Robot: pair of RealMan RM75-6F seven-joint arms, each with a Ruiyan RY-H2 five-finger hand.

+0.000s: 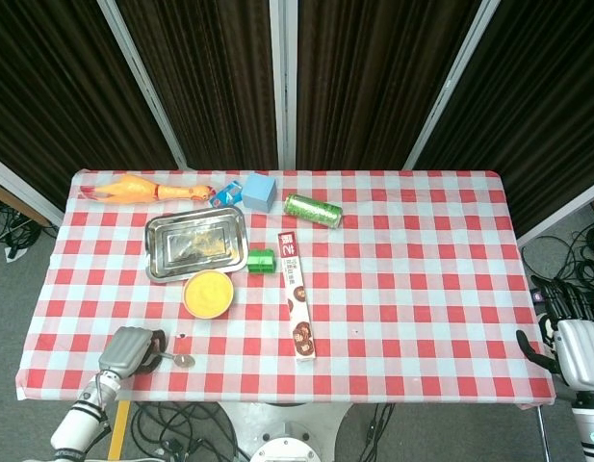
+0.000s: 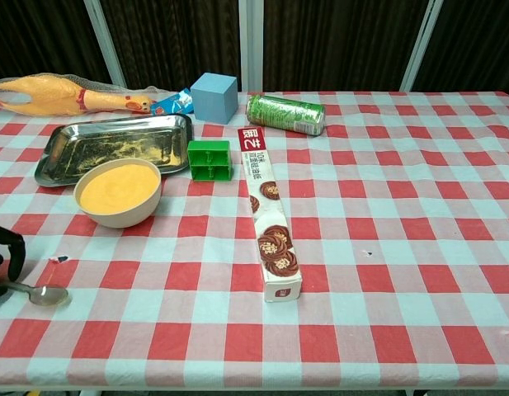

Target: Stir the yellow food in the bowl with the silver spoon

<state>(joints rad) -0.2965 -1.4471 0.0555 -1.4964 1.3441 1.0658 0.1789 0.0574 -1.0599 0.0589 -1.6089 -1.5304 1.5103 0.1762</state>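
Note:
A cream bowl (image 1: 208, 294) of yellow food (image 2: 119, 186) stands left of centre on the checked cloth. The silver spoon (image 2: 41, 293) lies low near the table's front left corner, its bowl pointing right (image 1: 182, 361). My left hand (image 1: 126, 348) is at that corner with its dark fingers (image 2: 7, 250) curled round the spoon's handle; most of the handle is hidden by them. My right hand (image 1: 577, 345) hangs off the table's right front corner, fingers apart and holding nothing. The chest view does not show it.
A steel tray (image 1: 154, 252) with crumbs sits just behind the bowl. A green block (image 1: 262, 260) and a long biscuit box (image 1: 297, 308) lie to the bowl's right. A rubber chicken (image 1: 133, 189), blue cube (image 1: 260, 192) and green can (image 1: 312, 210) line the back.

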